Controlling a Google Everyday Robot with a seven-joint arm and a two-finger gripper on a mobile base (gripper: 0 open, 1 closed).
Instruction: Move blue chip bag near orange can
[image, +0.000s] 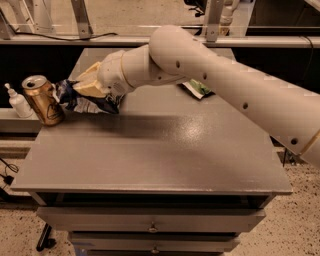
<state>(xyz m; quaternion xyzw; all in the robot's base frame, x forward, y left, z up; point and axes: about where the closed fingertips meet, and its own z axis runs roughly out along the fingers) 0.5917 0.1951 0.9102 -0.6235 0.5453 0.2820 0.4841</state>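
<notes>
Blue chip bag, one only, is what your pincer is letting go of, just beside the one orange can standing on the desk.

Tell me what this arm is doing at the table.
The robot's gripper, over the back left of the grey table, is opening its jaws to let go of the blue chip bag. The bag sits right beside the orange can, which stands upright at the table's left edge. A green chip bag lies behind the arm.
</notes>
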